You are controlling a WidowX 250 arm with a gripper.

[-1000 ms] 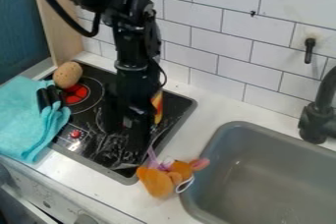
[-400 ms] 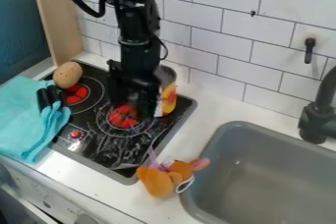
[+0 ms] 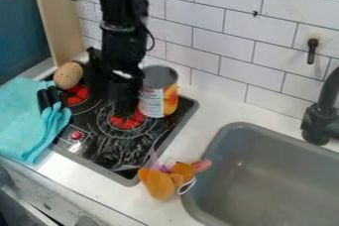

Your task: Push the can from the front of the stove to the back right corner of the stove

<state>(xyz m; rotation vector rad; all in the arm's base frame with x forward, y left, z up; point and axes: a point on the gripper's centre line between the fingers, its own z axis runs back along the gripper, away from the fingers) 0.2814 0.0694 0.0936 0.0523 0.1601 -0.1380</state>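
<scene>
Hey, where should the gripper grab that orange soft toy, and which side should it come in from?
I'd come from above and grip the toy across its plump orange body, at the end away from the sink. It lies low on the counter with nothing over it, and that end bulges. The white loop looks too thin for a sure hold.

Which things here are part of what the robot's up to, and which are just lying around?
Part of it:
- gripper, above the stove
- can on the stove, nearest the gripper

Just lying around:
- speckled brown egg-shaped thing
- turquoise cloth
- orange soft toy beside the sink
</scene>
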